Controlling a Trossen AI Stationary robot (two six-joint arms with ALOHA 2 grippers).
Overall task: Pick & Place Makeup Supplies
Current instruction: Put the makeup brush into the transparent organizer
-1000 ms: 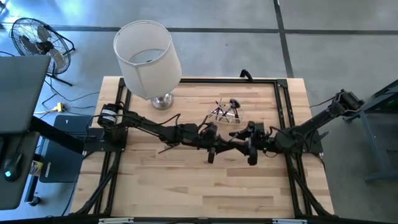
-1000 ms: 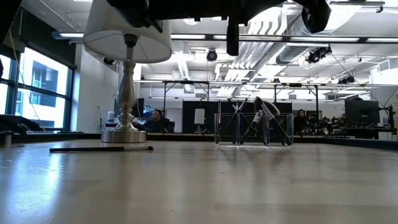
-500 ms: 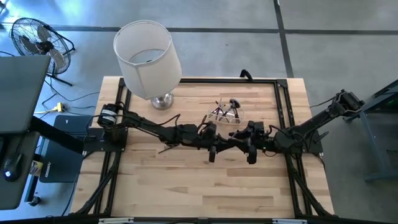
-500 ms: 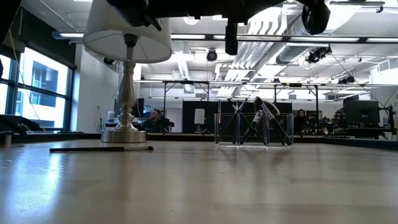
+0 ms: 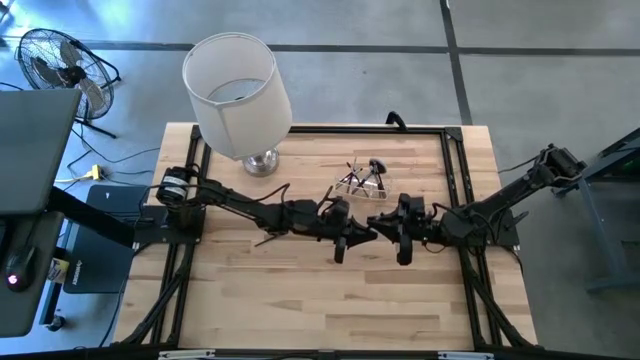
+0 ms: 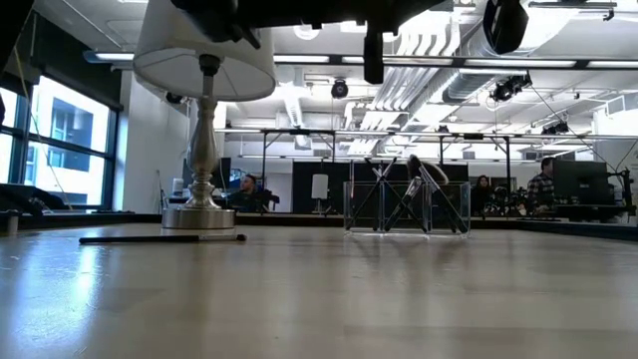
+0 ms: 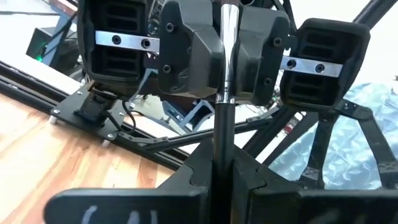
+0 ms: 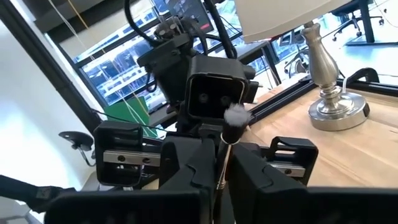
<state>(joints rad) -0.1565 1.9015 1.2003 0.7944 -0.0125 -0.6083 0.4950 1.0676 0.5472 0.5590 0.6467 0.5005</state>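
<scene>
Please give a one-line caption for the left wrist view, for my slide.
Handover in mid-air: both the left gripper and right gripper grip one makeup brush above the wooden table.

pale striped wood table (image 5: 300,290), white lampshade (image 5: 236,92) on silver base (image 5: 262,162), black arms, white-tipped brush (image 8: 234,116), black pencil (image 6: 161,238).

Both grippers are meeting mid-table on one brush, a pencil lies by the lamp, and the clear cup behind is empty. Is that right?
Not quite: the clear cup is not empty. The low view shows several brushes leaning inside it. The rest holds: the left gripper and right gripper meet on one brush, and a pencil lies by the lamp.
</scene>
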